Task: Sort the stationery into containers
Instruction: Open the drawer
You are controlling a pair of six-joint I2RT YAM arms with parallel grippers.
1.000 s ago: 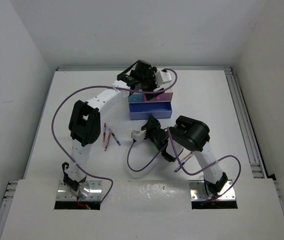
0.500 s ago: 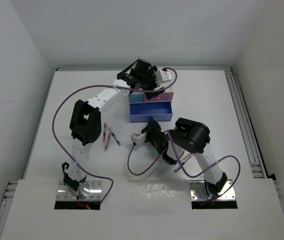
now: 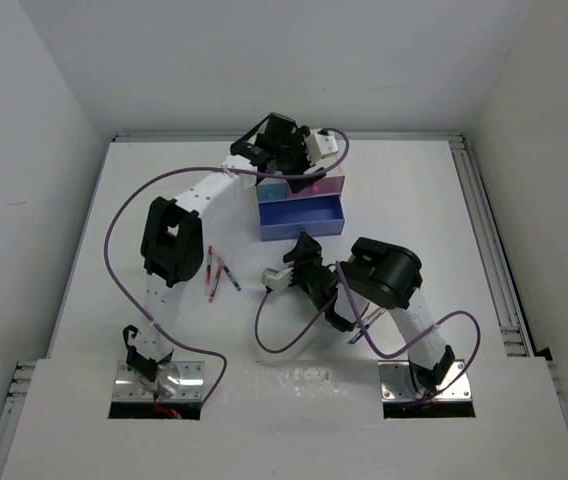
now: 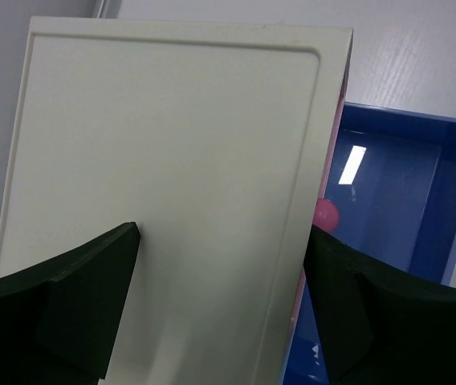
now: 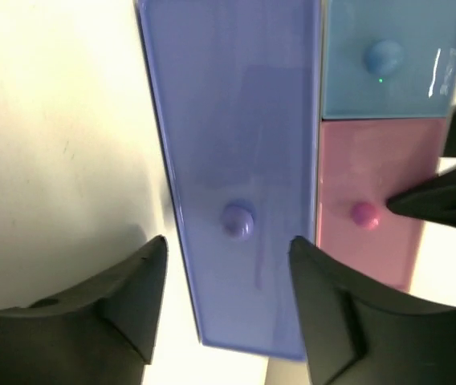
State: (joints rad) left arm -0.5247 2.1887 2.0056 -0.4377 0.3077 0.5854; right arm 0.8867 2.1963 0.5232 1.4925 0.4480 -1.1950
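**Fig. Two tools at the drawer cabinet, middle of the counter's far edge**

*Overhead view.* The small white box-shaped cabinet (image 3: 299, 188) stands near the middle of the far edge of the white counter (image 3: 414, 190). Its wide periwinkle-blue drawer (image 3: 302, 217) is drawn out toward the near edge. Thin red and blue pens (image 3: 219, 272) lie left of centre, well apart from the cabinet, and show in this view alone.

*Left wrist view.* The left tool (image 4: 221, 233) hangs over the cabinet's cream top panel, its fingers spread wide and holding nothing. Whether they touch the panel cannot be told. Beside the panel, the pink knob (image 4: 327, 213) and the drawn-out drawer's blue interior are visible.

*Right wrist view.* Here all three fronts appear: the small light-blue drawer (image 5: 372, 88), the pink drawer (image 5: 364, 160) and the wide front with its periwinkle knob (image 5: 238, 218). The right tool (image 5: 228, 245) is spread. Its fingers flank the periwinkle knob without touching it and grip nothing.
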